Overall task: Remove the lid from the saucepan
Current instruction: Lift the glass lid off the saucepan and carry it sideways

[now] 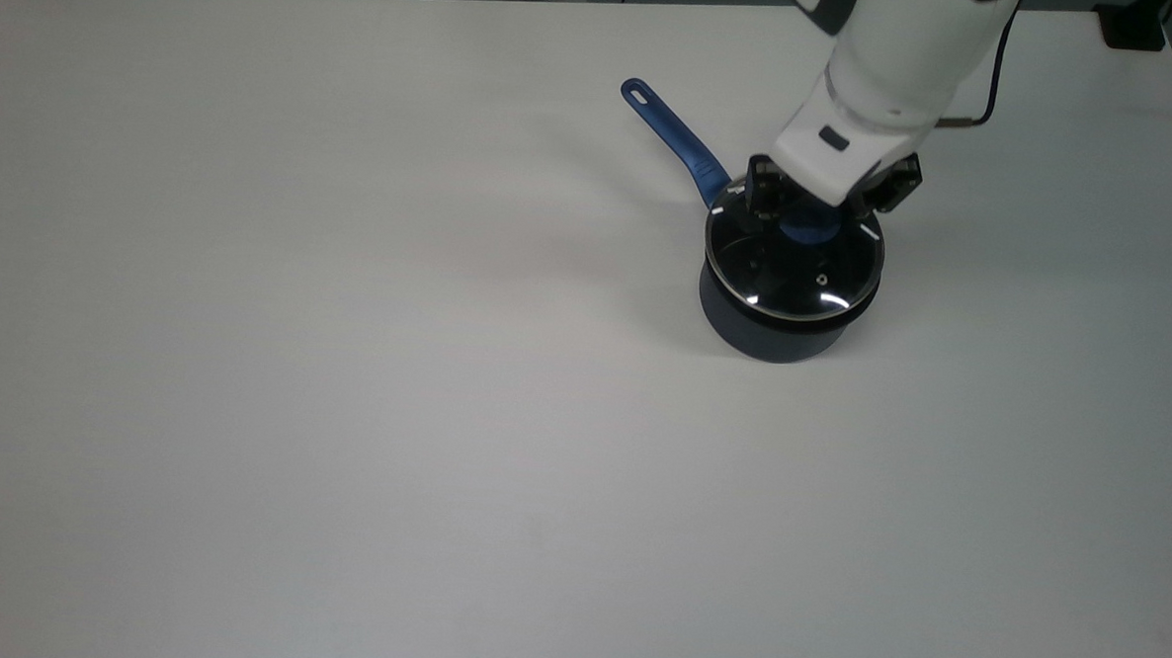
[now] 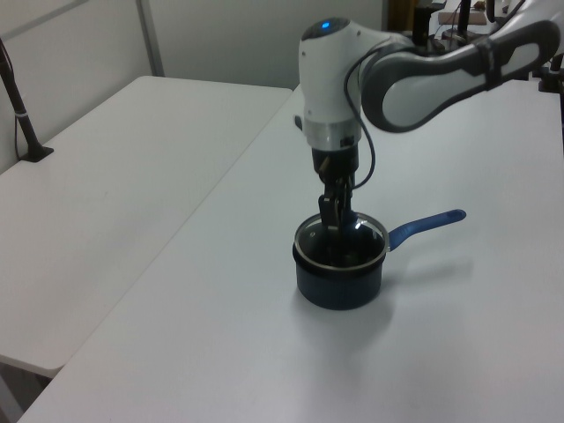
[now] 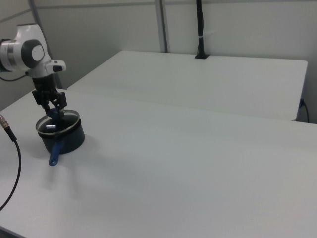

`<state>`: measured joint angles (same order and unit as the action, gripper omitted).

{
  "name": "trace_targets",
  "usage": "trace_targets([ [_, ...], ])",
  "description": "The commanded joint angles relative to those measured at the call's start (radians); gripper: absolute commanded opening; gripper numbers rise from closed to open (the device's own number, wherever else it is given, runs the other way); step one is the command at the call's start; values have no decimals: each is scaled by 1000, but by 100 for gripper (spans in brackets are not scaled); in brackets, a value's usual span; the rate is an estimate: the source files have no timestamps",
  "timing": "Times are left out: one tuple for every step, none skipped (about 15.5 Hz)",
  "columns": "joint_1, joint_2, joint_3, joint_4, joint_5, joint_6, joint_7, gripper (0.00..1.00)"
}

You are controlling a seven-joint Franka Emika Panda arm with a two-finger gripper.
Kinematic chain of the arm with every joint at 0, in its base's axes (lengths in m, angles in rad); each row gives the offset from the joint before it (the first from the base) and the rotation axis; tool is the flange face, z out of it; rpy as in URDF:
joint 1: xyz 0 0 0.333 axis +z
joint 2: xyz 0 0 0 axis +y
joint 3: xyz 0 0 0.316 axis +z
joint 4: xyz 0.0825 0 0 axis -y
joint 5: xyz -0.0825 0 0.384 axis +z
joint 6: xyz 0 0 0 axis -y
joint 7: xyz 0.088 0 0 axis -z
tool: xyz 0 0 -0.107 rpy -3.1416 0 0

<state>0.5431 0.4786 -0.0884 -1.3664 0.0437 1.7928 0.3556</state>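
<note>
Room: two white tables pushed side by side, pale partition walls behind, a black post clamped at the far edge of the second table in the right view.

Work surface: plain white tabletop, nothing else on it near the pan.

Saucepan: small, deep, dark navy-black round saucepan standing upright on the table, toward the top view's right and upper half; also in the left view and the right view.

Handle: long blue handle with a slot at its tip, running up and to the top view's left from the pan wall; in the left view it points to the left view's right.

Lid: round clear glass lid with a steel rim, raised just above the pan's mouth and roughly level; a dark gap of pan wall shows under the rim in the left view. Its small vent hole sits on the near side of the glass.

Knob: blue round knob at the lid's centre, partly covered by the wrist.

Arm: white Franka arm reaching straight down over the pan.

Gripper: black two-finger gripper pinching the blue knob, one finger on each side, carrying the lid.
</note>
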Motion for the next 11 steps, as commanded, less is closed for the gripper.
trace_targets([
  [6, -89, -24, -17, -5, -59, -29, 53],
  [-3, -97, -25, -17, -5, -75, -52, 53],
  [-20, -104, -27, -17, -5, -93, -75, 53],
  [-43, -112, -27, -17, -5, -99, -95, 53],
  [-70, -116, -27, -19, -5, -101, -116, 53],
  [-98, -118, -27, -19, -5, -102, -141, 53],
  [-126, -118, -27, -19, -5, -108, -165, 53],
  [-155, -118, -27, -22, -7, -112, -188, 53],
  [-184, -117, -27, -25, -7, -112, -214, 53],
  [-213, -117, -27, -26, -7, -112, -236, 53],
  [-241, -115, -27, -28, -8, -112, -256, 53],
])
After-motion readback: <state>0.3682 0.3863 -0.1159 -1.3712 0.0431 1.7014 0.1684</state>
